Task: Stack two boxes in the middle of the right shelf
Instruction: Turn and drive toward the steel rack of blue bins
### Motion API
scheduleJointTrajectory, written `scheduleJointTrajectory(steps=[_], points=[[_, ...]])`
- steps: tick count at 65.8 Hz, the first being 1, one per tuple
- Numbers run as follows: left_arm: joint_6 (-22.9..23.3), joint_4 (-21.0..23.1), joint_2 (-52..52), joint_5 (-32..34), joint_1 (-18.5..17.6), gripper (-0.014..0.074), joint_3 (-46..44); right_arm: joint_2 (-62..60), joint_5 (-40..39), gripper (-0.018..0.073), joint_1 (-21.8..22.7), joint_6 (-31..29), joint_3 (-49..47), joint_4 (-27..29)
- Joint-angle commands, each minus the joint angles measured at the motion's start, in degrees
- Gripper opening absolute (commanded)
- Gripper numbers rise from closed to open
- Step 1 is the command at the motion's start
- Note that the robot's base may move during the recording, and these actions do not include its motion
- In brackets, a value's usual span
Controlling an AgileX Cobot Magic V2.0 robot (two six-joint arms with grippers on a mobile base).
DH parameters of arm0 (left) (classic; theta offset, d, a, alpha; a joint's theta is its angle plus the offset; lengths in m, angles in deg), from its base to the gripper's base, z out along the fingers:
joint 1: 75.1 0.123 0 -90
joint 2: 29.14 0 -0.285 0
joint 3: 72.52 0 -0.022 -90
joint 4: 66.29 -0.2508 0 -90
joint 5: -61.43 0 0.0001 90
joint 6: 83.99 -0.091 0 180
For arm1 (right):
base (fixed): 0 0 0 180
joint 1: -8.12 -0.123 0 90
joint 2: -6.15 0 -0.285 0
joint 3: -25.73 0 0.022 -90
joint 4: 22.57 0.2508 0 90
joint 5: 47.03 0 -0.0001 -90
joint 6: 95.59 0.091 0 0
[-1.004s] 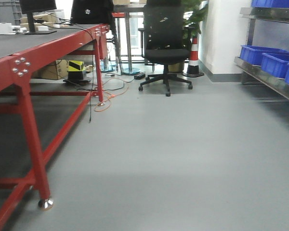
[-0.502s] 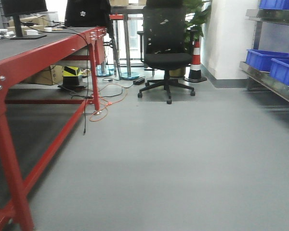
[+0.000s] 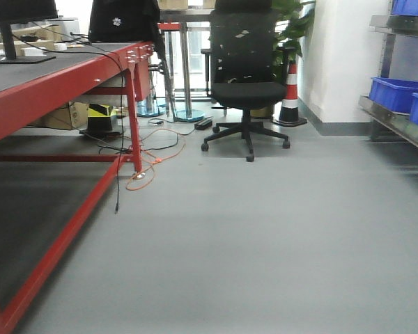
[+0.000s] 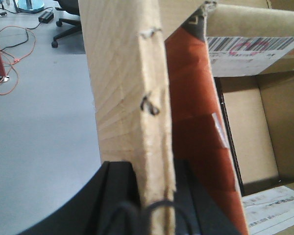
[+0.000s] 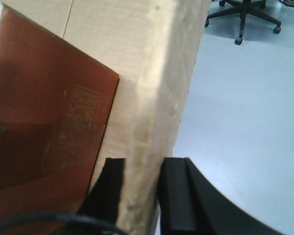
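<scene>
Left claw (image 4: 154, 196) and right claw (image 5: 143, 191) each clamp a cardboard box (image 4: 122, 73) wall; blue bins (image 3: 397, 94) sit on the steel shelf (image 3: 393, 123).

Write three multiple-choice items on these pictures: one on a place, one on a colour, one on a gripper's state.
1. The black swivel office chair stands:
A. under a red table
B. on the grey floor, left of the orange-and-white traffic cone
C. on a tabletop

2. The plastic bins on the steel shelf at the right edge are:
A. blue
B. green
C. yellow

3. The left gripper is:
A. open and empty
B. shut on a cable
C. shut on the wall of a brown corrugated cardboard box

Answers:
1 B: the chair sits on open floor with the cone just to its right.
2 A: the bins are plainly blue.
3 C: the left wrist view shows black fingers pressing either side of the cardboard wall.
</scene>
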Motion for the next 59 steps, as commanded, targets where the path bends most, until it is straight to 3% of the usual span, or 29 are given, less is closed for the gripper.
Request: scheduleJointTrajectory(steps=[1, 59], points=[[0.09, -0.36, -0.94, 3.82, 0.18, -0.0111, -0.63, -0.76, -2.54, -0.0153, 0.33, -1.23, -0.76, -1.76], [0.09, -0.47, -0.94, 3.82, 0.18, -0.0111, -0.63, -0.76, -2.54, -0.0153, 0.33, -1.23, -0.76, -1.76]])
